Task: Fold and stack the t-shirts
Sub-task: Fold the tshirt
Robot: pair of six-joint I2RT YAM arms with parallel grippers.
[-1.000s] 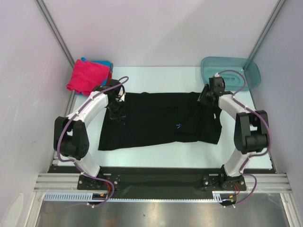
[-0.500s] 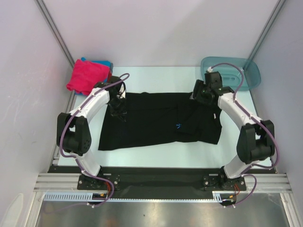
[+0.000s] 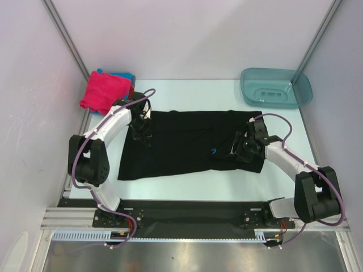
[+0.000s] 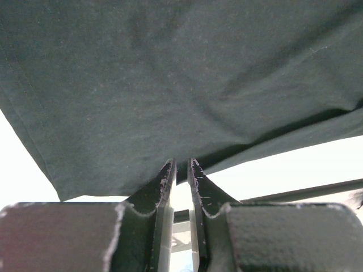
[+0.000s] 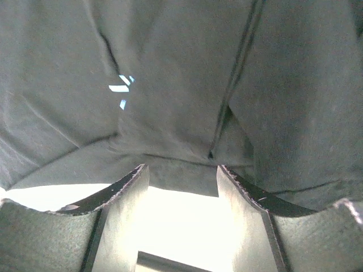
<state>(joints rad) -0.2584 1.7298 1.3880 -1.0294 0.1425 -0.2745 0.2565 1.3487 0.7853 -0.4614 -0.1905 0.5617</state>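
Left tool [image 4: 181, 165] hovers, nearly shut and empty, above the large black cloth t-shirt [image 3: 181, 141] lying across the pale bench [image 3: 187, 90]; right tool [image 5: 181, 170], spread wide, hovers over its near right hem and should bite one clean edge before folding.

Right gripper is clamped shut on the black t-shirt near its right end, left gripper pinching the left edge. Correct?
No. The right gripper is open: the right wrist view shows its jaws apart with nothing between them, the black t-shirt just beyond the tips. It is near the shirt's right end, and the left gripper is empty, hovering above the shirt's left part.
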